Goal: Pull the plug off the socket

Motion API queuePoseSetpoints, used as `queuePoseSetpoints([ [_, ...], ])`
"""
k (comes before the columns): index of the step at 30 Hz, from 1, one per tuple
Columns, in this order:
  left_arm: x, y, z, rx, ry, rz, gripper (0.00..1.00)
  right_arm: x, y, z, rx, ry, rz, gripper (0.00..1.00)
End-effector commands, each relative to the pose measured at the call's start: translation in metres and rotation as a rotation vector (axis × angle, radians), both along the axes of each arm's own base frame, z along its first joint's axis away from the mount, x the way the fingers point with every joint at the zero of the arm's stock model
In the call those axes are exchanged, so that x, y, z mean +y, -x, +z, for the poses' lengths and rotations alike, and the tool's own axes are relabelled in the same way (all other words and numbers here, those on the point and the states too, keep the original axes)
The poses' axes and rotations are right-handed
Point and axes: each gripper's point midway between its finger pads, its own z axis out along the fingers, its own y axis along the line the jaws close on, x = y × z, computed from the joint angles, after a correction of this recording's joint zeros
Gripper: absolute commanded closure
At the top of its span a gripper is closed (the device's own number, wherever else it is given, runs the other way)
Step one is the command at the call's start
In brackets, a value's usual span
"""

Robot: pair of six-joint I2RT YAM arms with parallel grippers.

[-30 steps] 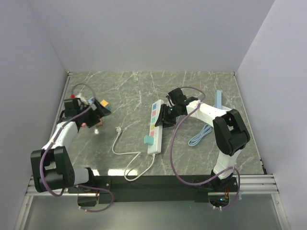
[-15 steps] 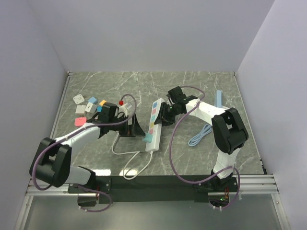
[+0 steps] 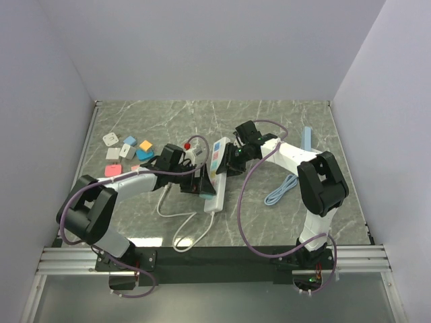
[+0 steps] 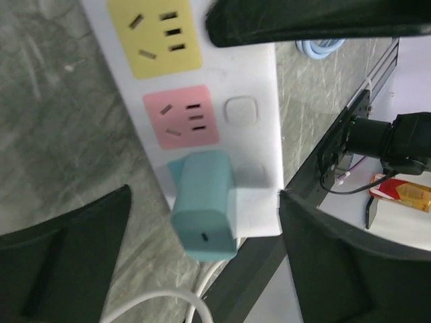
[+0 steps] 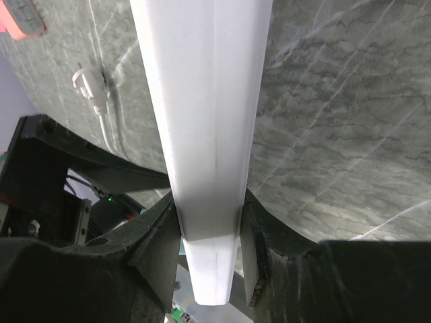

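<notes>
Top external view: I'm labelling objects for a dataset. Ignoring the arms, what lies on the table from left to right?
Cluster of small coloured tiles → long white power strip → coiled light-blue cable → pale blue flat stick.

The white socket [image 4: 250,74] carries a yellow panel [image 4: 155,37] and a pink panel [image 4: 180,118], the plug [image 4: 203,214] is pale teal, and the surface [image 4: 60,128] is grey-green marble veined white.

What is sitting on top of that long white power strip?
On the power strip, a teal plug sits in the end outlet, beside the empty pink outlet. Its prongs are hidden.
</notes>
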Motion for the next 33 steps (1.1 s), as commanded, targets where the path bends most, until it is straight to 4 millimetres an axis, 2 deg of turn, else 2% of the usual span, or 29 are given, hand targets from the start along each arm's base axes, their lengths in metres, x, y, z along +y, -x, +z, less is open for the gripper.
queuePoseSetpoints([
  [1,-0.019,-0.013,0.017,-0.07,0.034,-0.013,0.1,0.012,-0.014,0.044,-0.098,-0.098,0.02,1.0],
  [2,-0.02,-0.012,0.016,-0.06,0.041,-0.018,0.15,0.012,-0.015,0.044,-0.1,-0.1,0.017,1.0],
  [3,-0.021,-0.011,0.015,-0.055,0.044,-0.021,0.25,0.012,-0.014,0.045,-0.1,-0.102,0.018,1.0],
  [5,-0.022,-0.008,0.015,-0.04,0.054,-0.027,0.34,0.012,-0.015,0.046,-0.102,-0.1,0.019,1.0],
  [6,-0.024,-0.007,0.017,-0.038,0.065,-0.037,0.43,0.012,-0.015,0.046,-0.104,-0.096,0.018,1.0],
  [8,-0.025,-0.003,0.017,-0.031,0.066,-0.051,0.5,0.011,-0.015,0.046,-0.105,-0.094,0.019,1.0],
  [11,-0.025,0.0,0.021,-0.034,0.071,-0.061,0.66,0.011,-0.016,0.044,-0.102,-0.089,0.018,1.0],
  [12,-0.023,0.0,0.022,-0.034,0.065,-0.058,0.78,0.011,-0.016,0.043,-0.101,-0.087,0.018,1.0],
  [15,-0.022,-0.004,0.028,-0.056,0.057,-0.038,0.99,0.01,-0.015,0.041,-0.1,-0.082,0.021,1.0],
  [17,-0.021,-0.009,0.029,-0.057,0.041,-0.011,0.99,0.009,-0.013,0.038,-0.095,-0.079,0.03,0.96],
  [18,-0.023,-0.012,0.033,-0.063,0.045,-0.007,0.99,0.009,-0.011,0.034,-0.087,-0.073,0.034,0.78],
  [20,-0.025,-0.015,0.035,-0.06,0.05,-0.001,0.99,0.009,-0.01,0.032,-0.085,-0.077,0.044,0.62],
  [21,-0.028,-0.018,0.038,-0.068,0.055,-0.001,0.99,0.009,-0.009,0.031,-0.083,-0.079,0.048,0.5],
  [23,-0.029,-0.022,0.04,-0.07,0.054,0.008,0.99,0.01,-0.007,0.028,-0.079,-0.084,0.058,0.38],
  [27,-0.033,-0.031,0.049,-0.09,0.062,0.024,0.99,0.009,-0.005,0.027,-0.081,-0.09,0.059,0.27],
  [33,-0.039,-0.042,0.06,-0.096,0.096,0.065,0.99,0.014,0.0,0.019,-0.049,-0.107,0.056,0.28],
])
